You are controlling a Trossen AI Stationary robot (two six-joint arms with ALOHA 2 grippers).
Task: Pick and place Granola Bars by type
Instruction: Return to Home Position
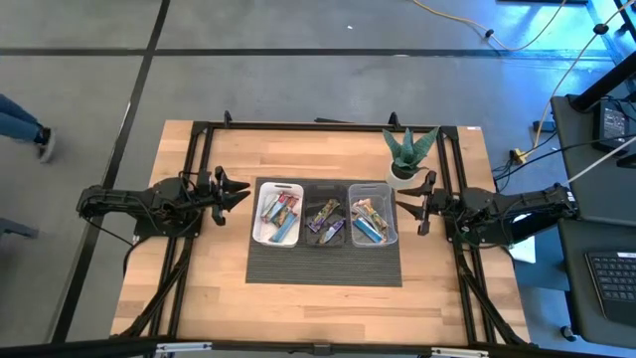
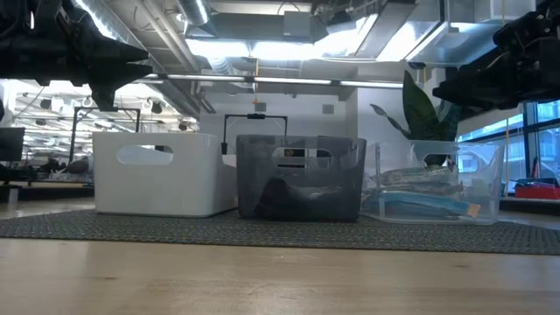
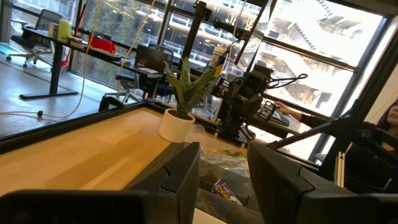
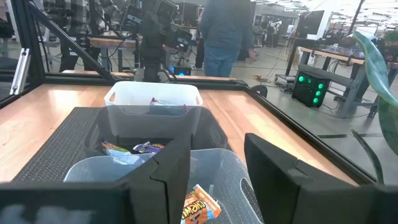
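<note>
High view: the left gripper is hovering just beside the white rectangular plastic tray, with its fingers spread and pinching nothing. The right gripper is hovering just beside the clear rectangular plastic tray, also spread and empty. The black rectangular plastic tray is sitting between those 2. All 3 are lining up side by side on a dark ribbed mat on the light wooden table. Small flat wrapped granola bars are lying inside all 3 trays. A green spiky potted plant is standing behind the clear tray.

Low view: both grippers are hanging above the tray rims, 1 at each side. Bars are showing through the clear tray's wall; the black tray's contents are too dim to tell.

Left wrist view: the 2 dark fingers are standing apart with a clear gap, and wrappers are showing beyond them.

Right wrist view: the fingers are standing apart. An orange-wrapped bar is lying in the clear tray, mixed dark wrappers in the black tray, and 1 bar is peeking over the white tray's rim. A person is standing in the room beyond.
</note>
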